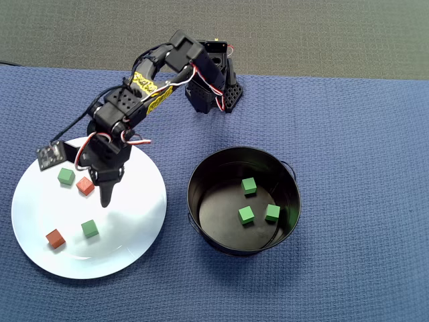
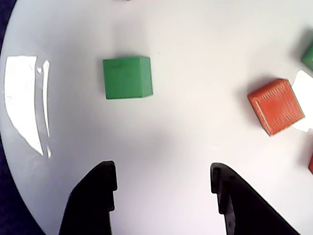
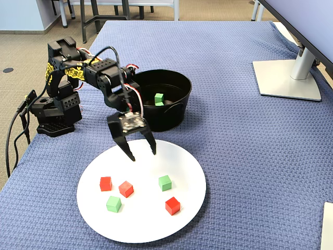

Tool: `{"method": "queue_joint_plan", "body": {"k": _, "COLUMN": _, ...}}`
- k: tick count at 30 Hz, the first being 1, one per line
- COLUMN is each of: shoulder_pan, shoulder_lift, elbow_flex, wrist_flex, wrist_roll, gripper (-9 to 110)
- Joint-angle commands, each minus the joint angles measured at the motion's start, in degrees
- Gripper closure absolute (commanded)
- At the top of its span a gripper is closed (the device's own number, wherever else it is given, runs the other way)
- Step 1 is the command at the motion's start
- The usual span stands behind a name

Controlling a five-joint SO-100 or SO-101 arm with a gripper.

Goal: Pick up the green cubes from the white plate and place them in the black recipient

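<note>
Overhead, wrist close-up and angled fixed views share the white plate (image 1: pixel 134 235)

The arm (image 3: pixel 99 75) is built of matte black printed segments, with yellow black-patterned tape on the upper link. Red, white and black servo leads loop between joints. The gripper (image 3: pixel 140 153) has two tapered black fingers (image 2: pixel 93 196)

The scene is evenly and brightly lit from above, and all three views are rendered sharply. Strong glare patches are seen on the white plate (image 2: pixel 25 105) in the wrist view, with soft shadows beside the cubes. Faint reflections are shown inside the black recipient (image 1: pixel 201 176).
</note>
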Motion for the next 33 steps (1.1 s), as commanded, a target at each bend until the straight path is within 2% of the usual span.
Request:
{"method": "queue_joint_plan", "body": {"k": 1, "shoulder_pan": 1.93, "shoulder_lift": -2.11, "elbow_flex": -5.1, "wrist_flex": -6.06, "wrist_roll": -6.86, "gripper": 82}}
{"method": "queue_joint_plan", "body": {"k": 6, "shoulder_pan": 2.29, "shoulder_lift": -6.77, "elbow_flex": -5.89, "wrist_flex": -9.49, "wrist_roll": -17.4, "gripper": 81}}
{"method": "queue_joint_plan", "body": {"k": 11, "shoulder_pan": 1.76, "shoulder_lift": -8.79, "elbow_flex": -6.42, "wrist_flex": -13.18, "wrist_roll": -20.92, "gripper": 79}}
{"method": "queue_joint_plan", "body": {"k": 33, "shoulder_pan": -4.04, "shoulder_lift": -12.57, "elbow_flex": -10.72, "wrist_flex": -12.39, "wrist_roll": -17.67, "gripper": 78}}
